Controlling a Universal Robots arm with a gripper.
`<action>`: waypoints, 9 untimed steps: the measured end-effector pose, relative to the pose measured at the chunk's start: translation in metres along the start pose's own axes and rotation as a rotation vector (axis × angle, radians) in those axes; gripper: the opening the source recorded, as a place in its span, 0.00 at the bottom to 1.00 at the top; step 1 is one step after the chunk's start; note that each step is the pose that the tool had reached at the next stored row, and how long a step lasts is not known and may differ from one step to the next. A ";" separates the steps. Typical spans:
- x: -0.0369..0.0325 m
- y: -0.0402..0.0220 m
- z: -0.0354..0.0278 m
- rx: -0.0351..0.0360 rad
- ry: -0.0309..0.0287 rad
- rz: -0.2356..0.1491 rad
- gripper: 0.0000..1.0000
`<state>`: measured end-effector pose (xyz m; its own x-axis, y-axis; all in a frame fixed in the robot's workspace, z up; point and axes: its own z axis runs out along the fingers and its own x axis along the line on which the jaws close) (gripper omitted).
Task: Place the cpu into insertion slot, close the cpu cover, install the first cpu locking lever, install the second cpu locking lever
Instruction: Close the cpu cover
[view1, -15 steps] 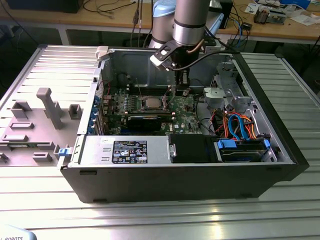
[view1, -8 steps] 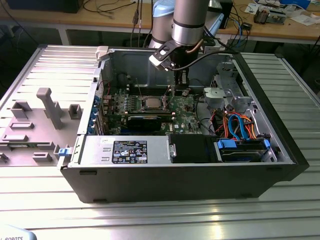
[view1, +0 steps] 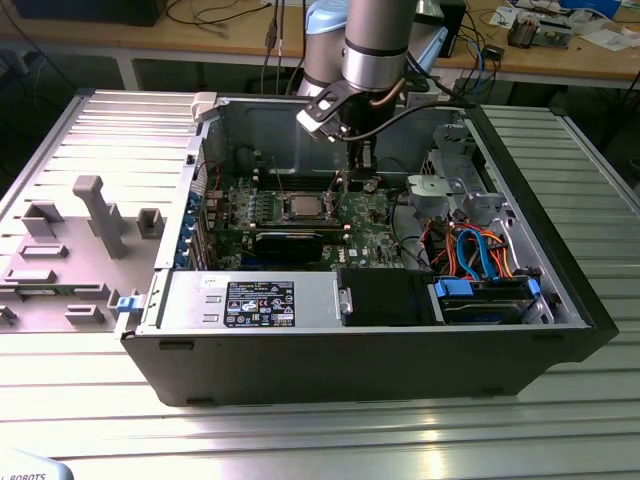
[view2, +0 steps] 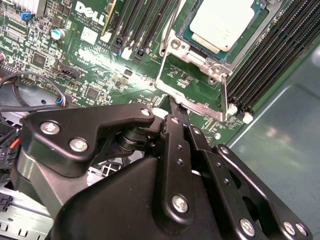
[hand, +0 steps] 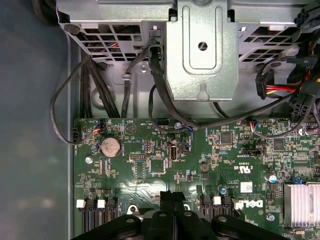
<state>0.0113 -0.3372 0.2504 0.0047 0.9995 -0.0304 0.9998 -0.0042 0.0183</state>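
black gripper (view2: 172, 106), jaws clenched together on nothing, sat at the near edge of the open cpu cover (view2: 200, 107), cpu (view2: 220, 22) seated just beyond.

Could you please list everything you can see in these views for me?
computer case: one, black, open on the ribbed metal table.
circuit board: one, green, inside the case.
cpu: one, silver-grey, seated in the insertion slot.
cpu cover: one, silvery, swung off the cpu.
memory slots: several, black, flanking the slot.
coin battery: one, silver, on the board.
cables: several, blue and orange, case's side at the exterior view's right.
arm: one, silver-grey, reaching into the case.
end effector: one, black, fingers together by the cover's edge.
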 end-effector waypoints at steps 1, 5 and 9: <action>0.0000 -0.0003 0.0000 0.0000 0.0000 0.000 0.11; 0.0000 -0.0007 0.0000 0.0000 0.0000 0.000 0.11; 0.0000 -0.0014 0.0000 0.0000 0.0000 0.000 0.11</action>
<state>0.0099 -0.3372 0.2504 0.0046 0.9995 -0.0304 0.9998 -0.0040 0.0183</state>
